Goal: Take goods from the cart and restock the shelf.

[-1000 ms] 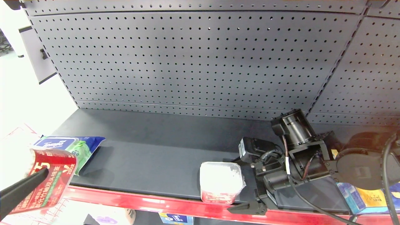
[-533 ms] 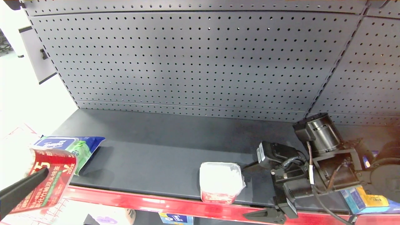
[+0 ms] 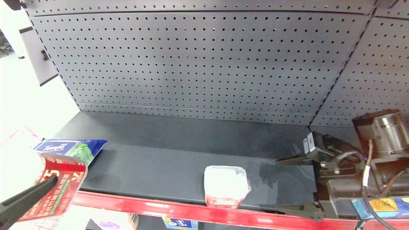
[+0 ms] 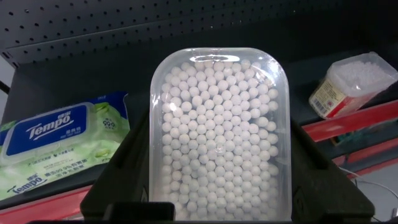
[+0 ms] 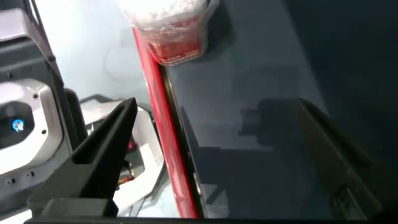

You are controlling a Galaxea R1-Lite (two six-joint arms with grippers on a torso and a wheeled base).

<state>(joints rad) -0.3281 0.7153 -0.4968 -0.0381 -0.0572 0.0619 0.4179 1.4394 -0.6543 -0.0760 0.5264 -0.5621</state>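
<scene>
My left gripper (image 3: 48, 190) is at the shelf's front left corner, shut on a clear cotton swab box with a red label (image 3: 68, 182). In the left wrist view that cotton swab box (image 4: 221, 137) sits between the two black fingers (image 4: 127, 149) of the left gripper (image 4: 221, 124), swab tips facing the camera. A second cotton swab box (image 3: 226, 185) stands upright at the front edge of the dark shelf (image 3: 159, 159). My right gripper (image 3: 292, 183) is to the right of it, open and holding nothing. The same second box (image 5: 168, 28) lies beyond the right gripper (image 5: 217, 106).
A blue and green wet wipes pack (image 3: 76, 150) lies at the shelf's left end, just behind the held box. Blue and yellow packs (image 3: 383, 204) sit at the far right. A grey pegboard (image 3: 204, 64) backs the shelf. A red strip (image 3: 153, 207) marks its front edge.
My right gripper has drawn away to the right from the swab box on the shelf, which stayed put. The left gripper with its box has shifted slightly right and down.
</scene>
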